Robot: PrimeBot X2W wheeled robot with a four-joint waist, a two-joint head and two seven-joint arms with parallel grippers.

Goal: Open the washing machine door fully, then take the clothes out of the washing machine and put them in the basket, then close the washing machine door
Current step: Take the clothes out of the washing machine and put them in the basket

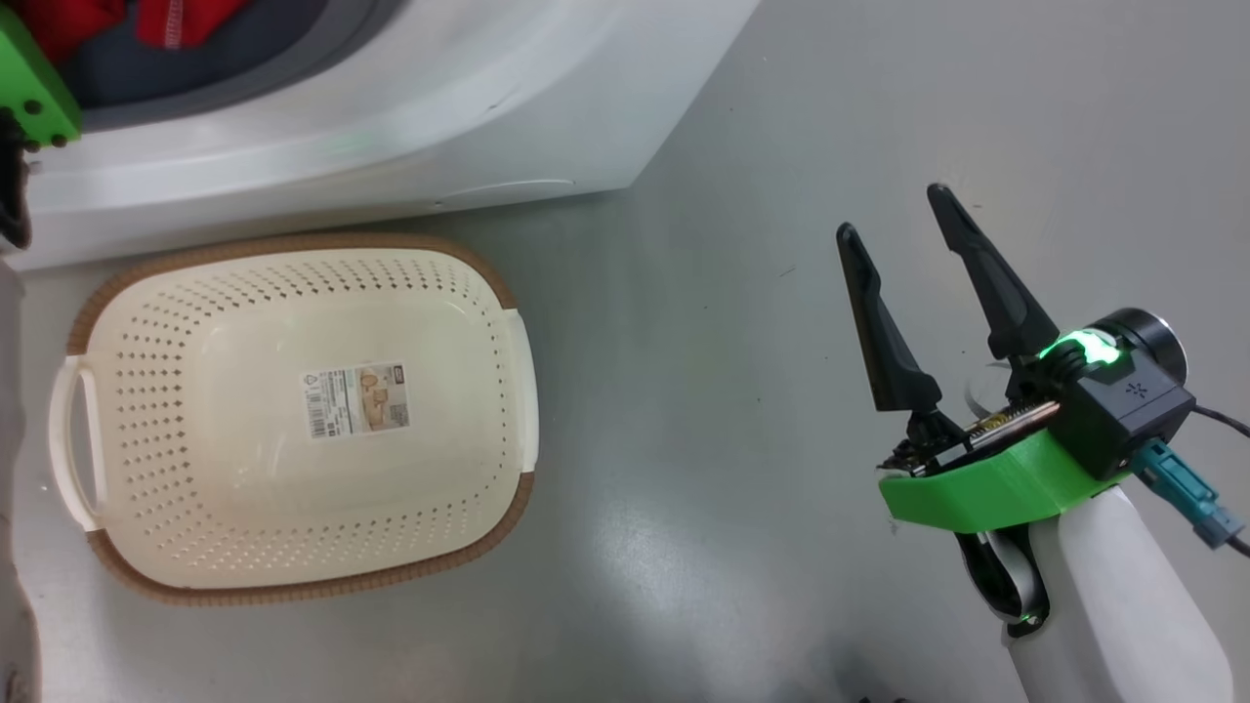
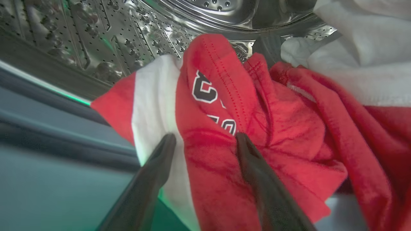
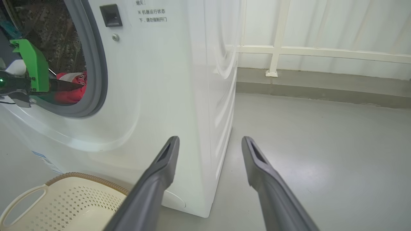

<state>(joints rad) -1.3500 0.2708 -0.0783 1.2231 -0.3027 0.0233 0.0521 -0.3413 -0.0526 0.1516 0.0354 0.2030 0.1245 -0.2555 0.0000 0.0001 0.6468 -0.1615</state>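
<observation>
Grey glossy floor [image 1: 732, 488] spreads beneath me, and nearest over it hangs my right claw [image 1: 894, 210], off to the right of the machine's corner; its two dark fingers stand wide apart with nothing between them, pointing away from me past the machine's side. Just left of it on the floor sits the cream basket [image 1: 146, 410], mouth up, a paper label [image 1: 356, 400] flat on its bottom; its long axis runs left to right along the machine's front, one handle at each end, and its brown rim lies close against the machine's base. Behind the basket rises the white washing machine [image 1: 391, 117], its round opening facing me, ringed by the grey gasket [image 3: 96, 64]; a black latch slot [image 3: 110, 15] sits beside the ring, and a small blue label [image 3: 41, 155] low at the base. My left claw [image 2: 205, 136] reaches in through that opening; its fingers look parted, their tips pressed into the clothes [image 2: 224, 96] with a fold of red cloth and a white stripe between them. That red and white bundle lies crumpled on the drum's floor just inside the gasket lip; the white stripe runs along my fingers' direction, black lettering beside it. Beyond it curves the perforated steel drum [image 2: 96, 32]. Farthest off, to the machine's right, a white rail [image 3: 321, 51] fronts a pale curtain [image 3: 353, 25].
</observation>
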